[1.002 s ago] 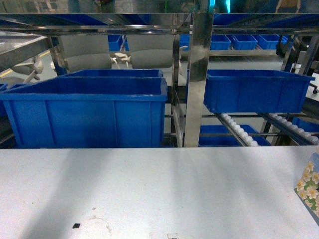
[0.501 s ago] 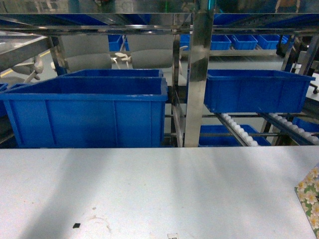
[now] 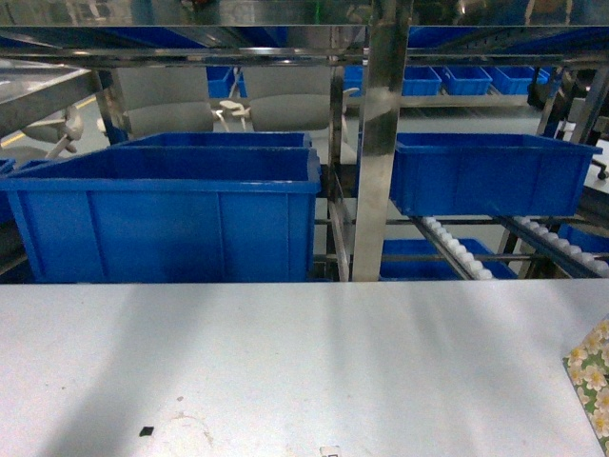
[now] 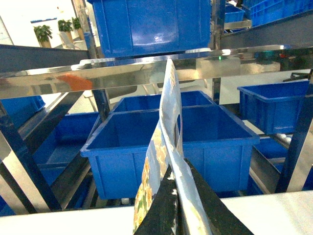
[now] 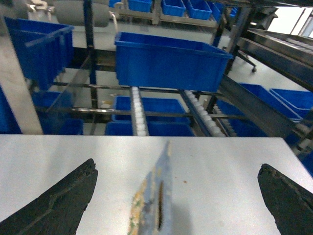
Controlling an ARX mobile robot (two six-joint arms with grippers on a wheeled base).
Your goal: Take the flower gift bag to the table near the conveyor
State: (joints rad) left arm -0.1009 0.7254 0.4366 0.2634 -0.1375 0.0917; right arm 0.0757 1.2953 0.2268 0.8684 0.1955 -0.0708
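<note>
A flower gift bag (image 4: 168,122) stands edge-on in the left wrist view, and my left gripper (image 4: 177,196) is shut on its lower part, above the table (image 4: 274,210). In the right wrist view a flowered bag (image 5: 154,200) appears edge-on over the table (image 5: 220,166), between the wide-apart fingers of my open right gripper (image 5: 177,165) and touching neither. The head view shows only a flowered corner of a bag (image 3: 590,371) at the right edge of the table (image 3: 285,362); neither gripper appears there. The conveyor (image 3: 457,249) with its white rollers (image 5: 138,112) stands just beyond the table's far edge.
Large blue bins (image 3: 166,214) (image 3: 481,176) sit on the rack behind the table, with a steel post (image 3: 376,143) between them. More bins (image 5: 168,61) (image 4: 171,142) fill the lanes. A small black mark (image 3: 146,431) lies near the table's front.
In the head view the bag at the right edge has dropped lower and hardly moved sideways. Nothing else moved.
</note>
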